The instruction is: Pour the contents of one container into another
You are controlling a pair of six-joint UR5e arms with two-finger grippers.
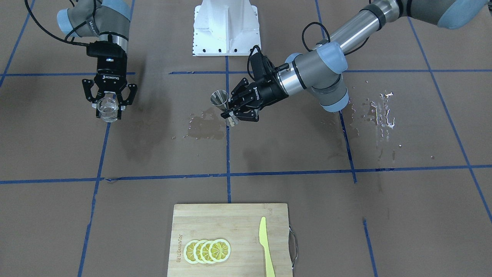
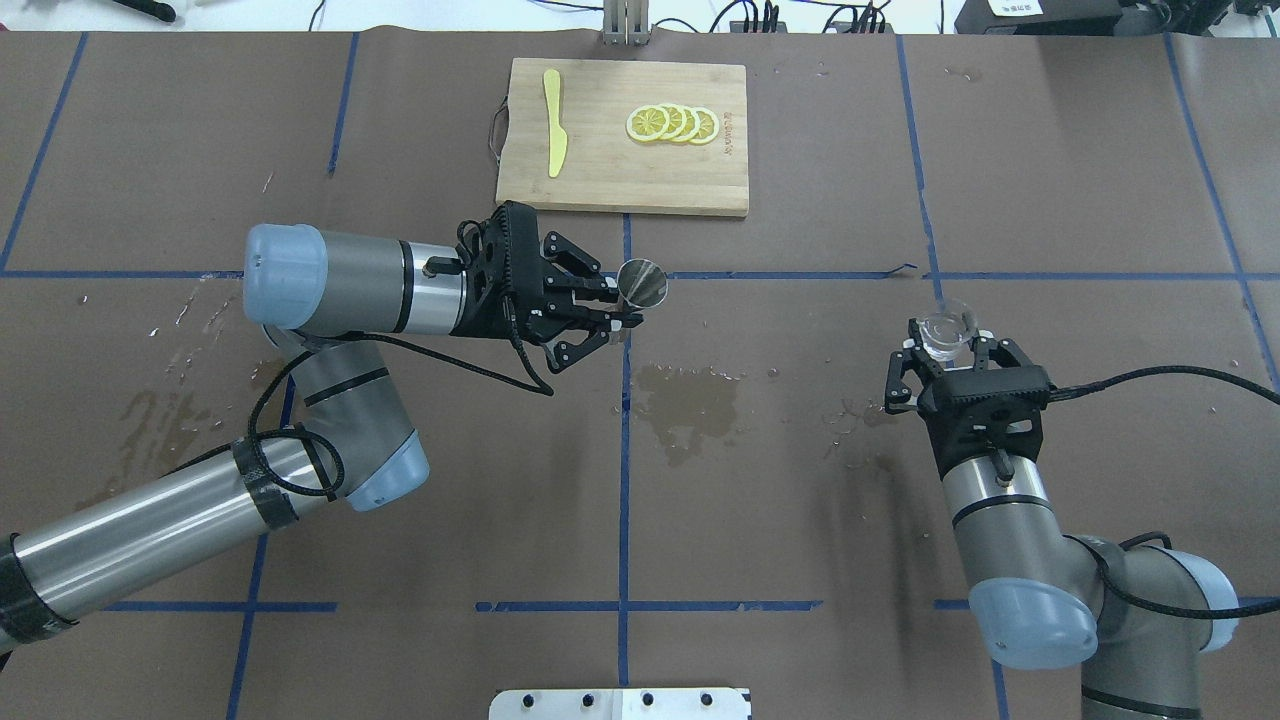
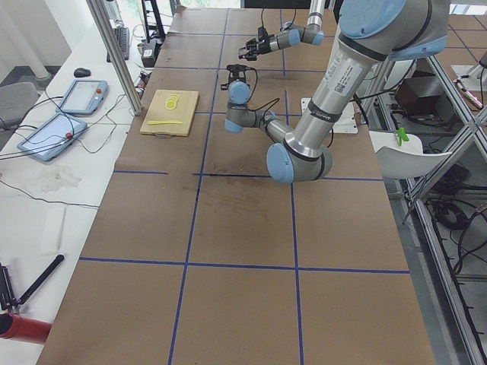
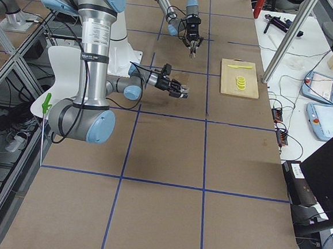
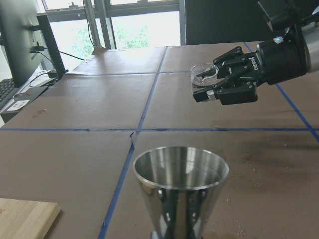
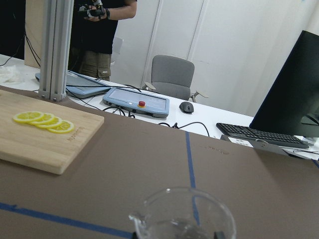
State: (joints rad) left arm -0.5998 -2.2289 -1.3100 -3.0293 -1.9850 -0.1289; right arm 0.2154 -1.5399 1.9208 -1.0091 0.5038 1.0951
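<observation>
Wet streaks (image 2: pixel 150 415) marked the table (image 2: pixel 780 520) at the robot's far left. The left arm reached in level, and its gripper (image 2: pixel 620 318) was closed on the narrow waist of the jigger (image 2: pixel 642 282), fingers tight on either side. The jigger stood upright with its wide mouth up, over the centre tape line near the middle of the table. Its foot was raised off the table. Just beside it, toward the robot, lay a dark wet patch (image 2: pixel 690 395). Beyond it, at the far edge, a board (image 2: pixel 620 185) carried a yellow knife (image 2: pixel 554 135) and four overlapping lemon slices (image 2: pixel 672 123). Well apart to the right, the right gripper (image 2: pixel 947 345) pointed away from the robot, its fingers closed around the glass (image 2: pixel 945 325). The glass was upright and raised off the table. Whether it held liquid could not be told.
</observation>
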